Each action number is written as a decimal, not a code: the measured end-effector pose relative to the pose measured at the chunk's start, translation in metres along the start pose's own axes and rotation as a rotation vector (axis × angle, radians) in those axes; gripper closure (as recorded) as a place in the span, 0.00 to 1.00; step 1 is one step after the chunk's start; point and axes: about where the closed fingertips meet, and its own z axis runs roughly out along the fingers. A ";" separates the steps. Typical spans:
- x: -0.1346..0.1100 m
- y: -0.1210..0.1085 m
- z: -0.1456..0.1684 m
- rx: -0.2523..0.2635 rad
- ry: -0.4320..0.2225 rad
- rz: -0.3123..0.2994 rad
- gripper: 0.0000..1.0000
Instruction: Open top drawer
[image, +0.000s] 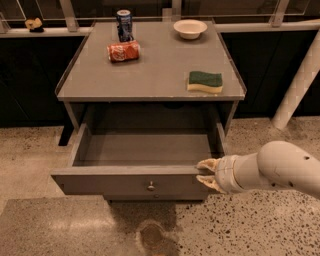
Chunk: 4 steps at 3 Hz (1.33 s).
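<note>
The top drawer (130, 181) is pulled far out of the grey cabinet. Its inside shows and looks empty. Its wide grey front carries one small round metal knob (150, 186) at the centre. My gripper (206, 174) is at the right end of the drawer front, level with its top edge and touching or very close to it. The white arm (280, 170) reaches in from the right. Part of another drawer front shows below the open one.
On the cabinet top (150, 70) are an upright blue can (124, 25), a red can on its side (123, 51), a white bowl (190, 28) and a green-and-yellow sponge (205, 81). A white post (300, 85) stands at the right. The floor is speckled stone.
</note>
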 end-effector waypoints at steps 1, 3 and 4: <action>0.000 -0.001 -0.001 0.000 0.000 0.000 1.00; -0.002 0.005 -0.001 -0.010 -0.021 0.019 1.00; -0.003 0.005 -0.001 -0.010 -0.021 0.019 1.00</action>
